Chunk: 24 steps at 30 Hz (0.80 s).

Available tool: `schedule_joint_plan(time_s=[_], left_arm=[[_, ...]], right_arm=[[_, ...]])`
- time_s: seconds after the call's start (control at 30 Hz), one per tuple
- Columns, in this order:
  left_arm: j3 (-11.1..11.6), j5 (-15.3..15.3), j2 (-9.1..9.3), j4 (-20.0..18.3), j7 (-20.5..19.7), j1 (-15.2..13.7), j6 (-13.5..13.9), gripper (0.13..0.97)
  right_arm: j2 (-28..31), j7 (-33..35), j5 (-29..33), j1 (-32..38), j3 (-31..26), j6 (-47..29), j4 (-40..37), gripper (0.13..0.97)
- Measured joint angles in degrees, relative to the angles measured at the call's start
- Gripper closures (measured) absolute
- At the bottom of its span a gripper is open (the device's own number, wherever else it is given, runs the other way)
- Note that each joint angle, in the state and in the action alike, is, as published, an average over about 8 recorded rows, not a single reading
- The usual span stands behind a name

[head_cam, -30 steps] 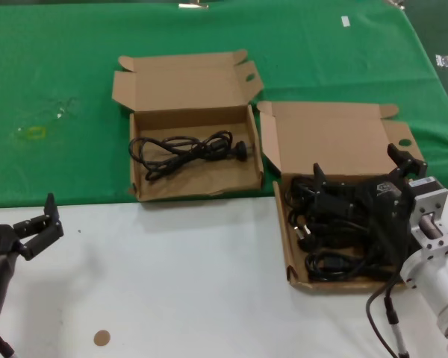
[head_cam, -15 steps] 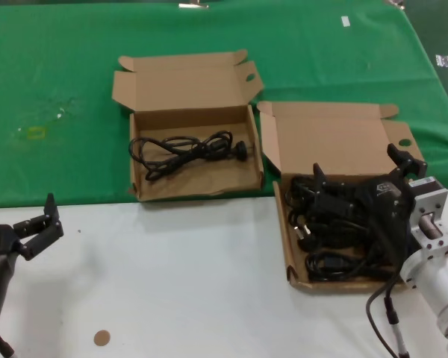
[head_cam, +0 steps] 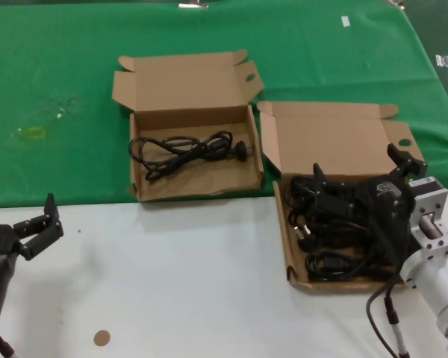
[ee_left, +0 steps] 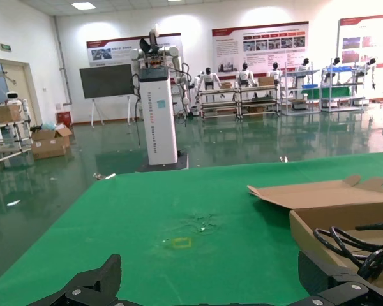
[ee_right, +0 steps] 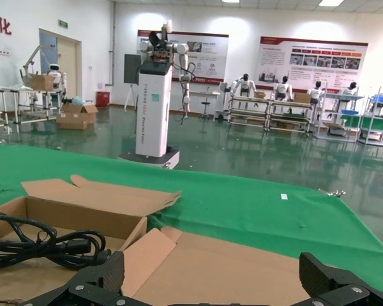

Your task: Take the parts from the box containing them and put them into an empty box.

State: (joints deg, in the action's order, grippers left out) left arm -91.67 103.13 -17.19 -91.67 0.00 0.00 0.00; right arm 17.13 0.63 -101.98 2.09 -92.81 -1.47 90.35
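Table (head_cam: 209,261): white near half, green cloth far half.
Source box (head_cam: 343,142): right, piled with black cables (head_cam: 332,246).
Empty box (head_cam: 187,82): far centre, holding one cable (head_cam: 187,149).
Right end effector (head_cam: 355,175): spread wide over the pile.
Left end effector (head_cam: 41,224): near left, spread wide, holding nothing.

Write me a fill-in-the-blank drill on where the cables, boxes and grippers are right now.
1. The right gripper hangs over the long box with its fingers ____.
2. The squarish box holds ____ black cable.
3. The left gripper waits over the ____ tabletop, away from both boxes.
4. Both boxes have their far ends on the ____ cloth.

Missing words: open; one; white; green
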Motion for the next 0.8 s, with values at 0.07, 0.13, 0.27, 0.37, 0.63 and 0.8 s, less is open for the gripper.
schedule_joint_plan(time_s=[0.07,0.13,0.27,0.37,0.63,0.8], left_arm=[[0.00,0.00,0.00,0.00,0.00,0.00,0.00,0.132],[0.00,0.00,0.00,0.00,0.00,0.00,0.00,0.132],[0.00,0.00,0.00,0.00,0.00,0.00,0.00,0.132],[0.00,0.00,0.00,0.00,0.00,0.00,0.00,0.132],[0.00,0.00,0.00,0.00,0.00,0.00,0.00,0.132],[0.00,0.00,0.00,0.00,0.00,0.00,0.00,0.132]], right_arm=[[0.00,0.00,0.00,0.00,0.00,0.00,0.00,0.129],[0.00,0.00,0.00,0.00,0.00,0.00,0.00,0.129],[0.00,0.00,0.00,0.00,0.00,0.00,0.00,0.129],[0.00,0.00,0.00,0.00,0.00,0.00,0.00,0.129],[0.00,0.00,0.00,0.00,0.00,0.00,0.00,0.129],[0.00,0.00,0.00,0.00,0.00,0.00,0.00,0.129]])
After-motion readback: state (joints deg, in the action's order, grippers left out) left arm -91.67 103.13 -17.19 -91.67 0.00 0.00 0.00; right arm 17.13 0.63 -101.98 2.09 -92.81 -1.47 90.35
